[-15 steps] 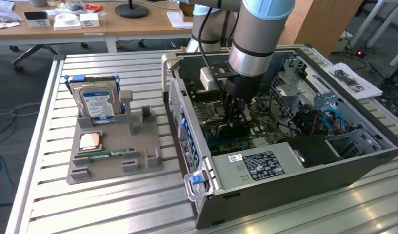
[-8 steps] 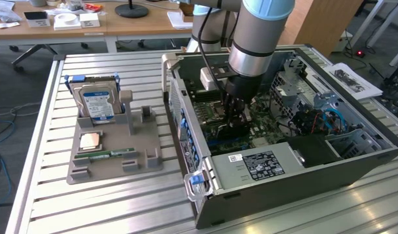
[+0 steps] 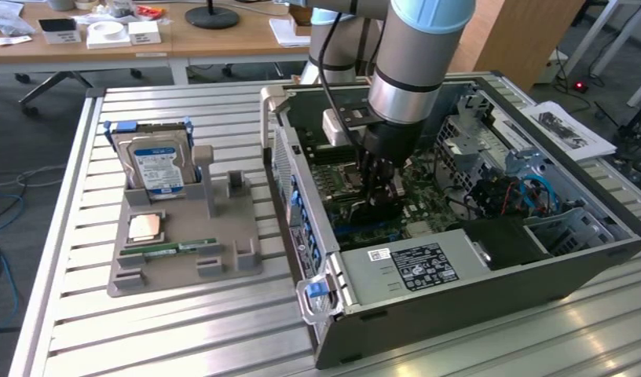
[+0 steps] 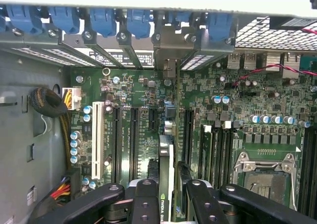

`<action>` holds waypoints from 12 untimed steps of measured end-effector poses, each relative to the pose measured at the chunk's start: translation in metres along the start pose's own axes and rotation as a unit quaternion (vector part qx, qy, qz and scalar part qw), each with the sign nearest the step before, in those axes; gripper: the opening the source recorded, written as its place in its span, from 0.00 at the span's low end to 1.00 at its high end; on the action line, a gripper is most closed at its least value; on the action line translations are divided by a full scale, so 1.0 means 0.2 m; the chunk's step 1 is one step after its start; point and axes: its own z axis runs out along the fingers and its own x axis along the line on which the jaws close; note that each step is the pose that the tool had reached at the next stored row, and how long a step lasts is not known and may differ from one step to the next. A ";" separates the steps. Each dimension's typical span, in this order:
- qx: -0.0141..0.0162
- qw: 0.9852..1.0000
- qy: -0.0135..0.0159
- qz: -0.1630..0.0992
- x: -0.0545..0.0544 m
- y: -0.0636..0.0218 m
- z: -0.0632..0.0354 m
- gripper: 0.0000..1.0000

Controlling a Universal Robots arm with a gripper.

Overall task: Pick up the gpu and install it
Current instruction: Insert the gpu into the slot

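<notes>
Slatted metal bench (image 3: 195, 314) held open PC case (image 3: 572, 259); gripper (image 4: 166, 194) jaws pinched gpu (image 4: 167, 154) edge-on over motherboard (image 4: 237, 110) slots. Thin, stiff, likely fragile card; best gripped by edges.

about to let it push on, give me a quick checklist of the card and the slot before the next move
1. Card held between the gripper fingers: ok, seen edge-on in the wrist view.
2. Arm inside the open computer case, over the motherboard: ok.
3. Card's metal bracket lined up with a rear opening: ok, looks in line.
4. Card fully seated in its slot: cannot tell.
5. Hard drive and memory stick on the grey stand, out of the way: ok.
</notes>
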 end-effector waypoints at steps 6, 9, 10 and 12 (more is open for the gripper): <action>0.000 1.000 0.000 0.000 0.00 0.000 0.000 0.26; 0.000 1.000 0.000 0.001 0.00 0.000 0.000 0.26; 0.000 1.000 0.000 0.002 0.00 0.000 0.000 0.26; 0.000 1.000 0.000 0.004 0.00 0.000 0.001 0.26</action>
